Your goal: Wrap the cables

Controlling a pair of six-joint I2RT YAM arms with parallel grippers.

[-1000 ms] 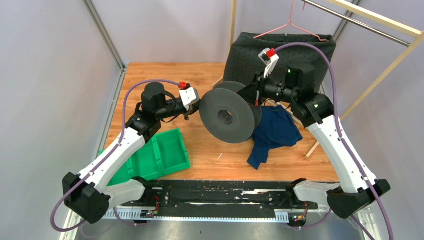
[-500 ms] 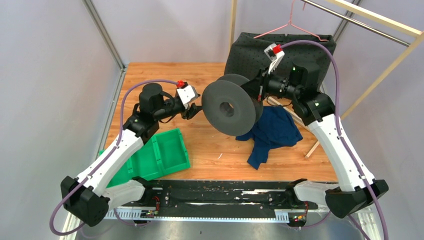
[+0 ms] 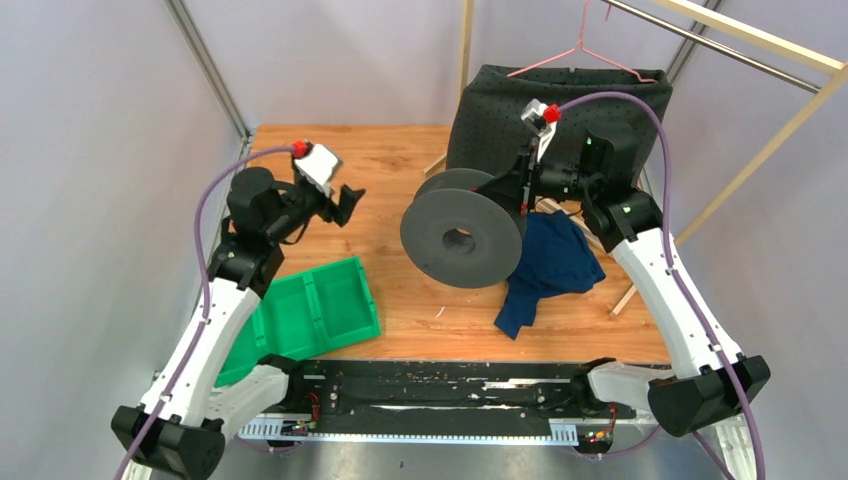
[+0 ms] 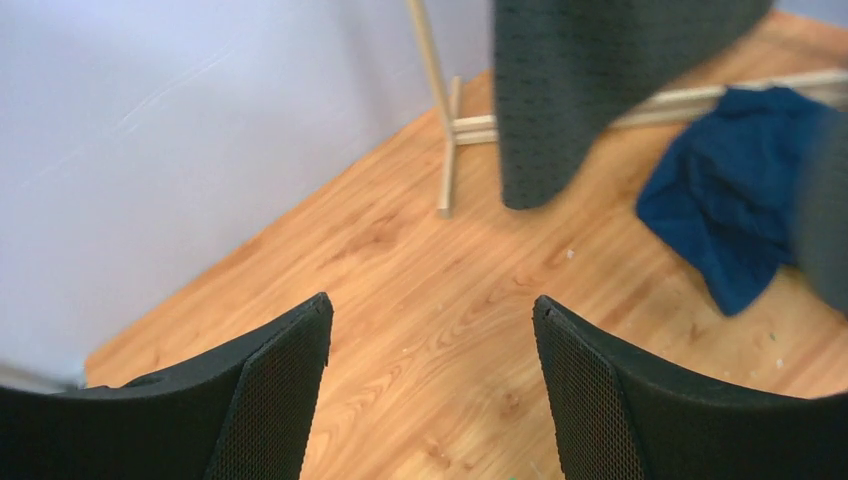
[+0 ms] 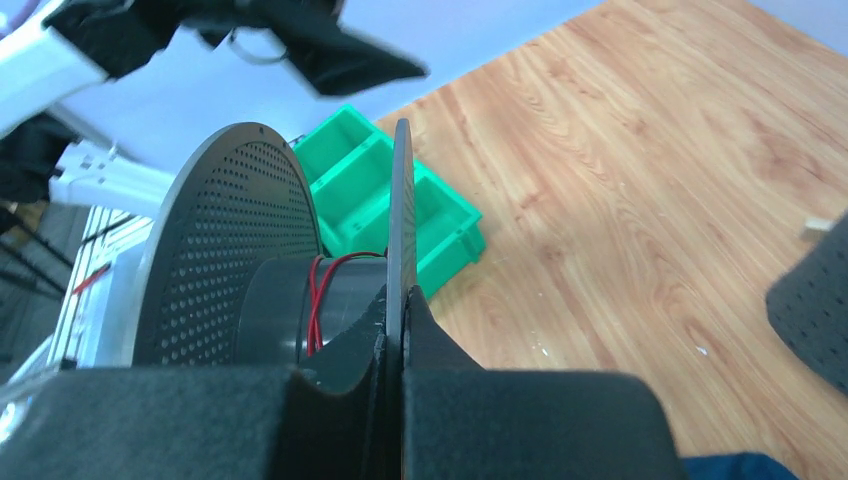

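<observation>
Right wrist view looks along the dark grey spool [image 5: 230, 240]: the cables [image 5: 318, 300] are thread-thin red strands lying in a few turns round the spool's smooth hub, between its two perforated flanges. A darker line beside them is too fine to make out. The right fingers [image 5: 402, 325] are pressed together on the thin edge of the nearer flange, clamping it. In the top external view the spool is held on edge near the middle of the bench [image 3: 400, 150], tilted; it is clear of the wood. The left fingers [image 3: 347, 203] stand wide apart, holding nothing, raised over bare wood well to the left of the spool. A green bin [image 3: 320, 305] with three compartments lies by the left arm. A crumpled blue cloth [image 3: 555, 262] lies just right of the spool, partly hidden by it. Behind hangs a dark dotted fabric [image 3: 600, 100], with a pink hanger [image 3: 580, 48] above it and a wooden rack [image 3: 770, 153] to the right
</observation>
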